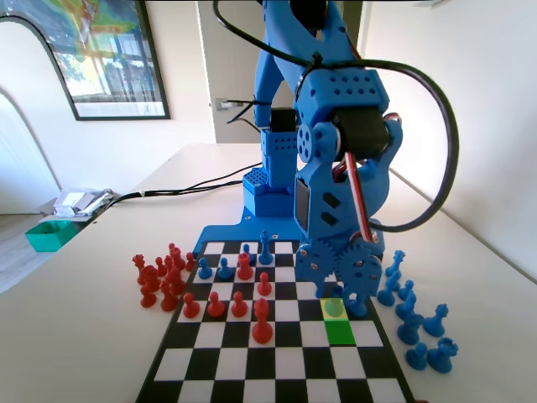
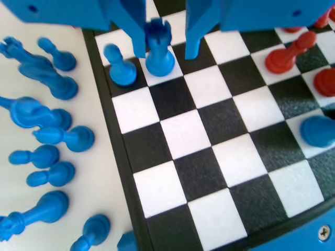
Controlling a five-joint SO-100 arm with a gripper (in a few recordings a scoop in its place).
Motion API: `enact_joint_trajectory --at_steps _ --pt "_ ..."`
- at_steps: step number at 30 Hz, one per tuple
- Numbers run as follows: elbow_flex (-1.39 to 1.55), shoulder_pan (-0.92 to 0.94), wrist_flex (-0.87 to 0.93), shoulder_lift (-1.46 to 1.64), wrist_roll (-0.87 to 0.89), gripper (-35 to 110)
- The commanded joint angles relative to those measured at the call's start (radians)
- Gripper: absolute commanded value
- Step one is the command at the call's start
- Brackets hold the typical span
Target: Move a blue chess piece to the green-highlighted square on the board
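Wrist view, left to right: spare blue pieces point(image 2: 49, 138) lie on the table point(image 2: 104, 172) beside the board point(image 2: 209, 157). The blue chess piece point(image 2: 121, 67) stands at the board's edge. Just right, the tool point(image 2: 165, 44) hangs nearly shut, jaws straddling a notch-topped blue piece point(image 2: 158, 49). Fixed view: the green-highlighted square point(image 1: 340, 332) lies bare.

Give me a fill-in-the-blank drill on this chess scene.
Wrist view: the pincer straddles a notch-topped piece coloured ___. Fixed view: the green-highlighted square is ___. The square just behind it is tinted ___. Red pieces off the board lie on the picture's ___ side.
Missing: blue; empty; yellow; left.
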Motion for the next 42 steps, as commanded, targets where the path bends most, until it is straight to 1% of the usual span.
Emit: enact_joint_trajectory --at_steps 1,9,22,29,42 --pt "-0.014 -0.009 -0.003 0.028 -0.023 1" --pt "-0.029 -0.012 0.0 0.026 -0.023 1" --pt "-0.225 0.002 0.126 0.034 0.015 1" --pt "-0.256 0.021 0.107 -0.018 0.005 1" --pt "-0.193 0.017 0.038 -0.046 -0.012 1"
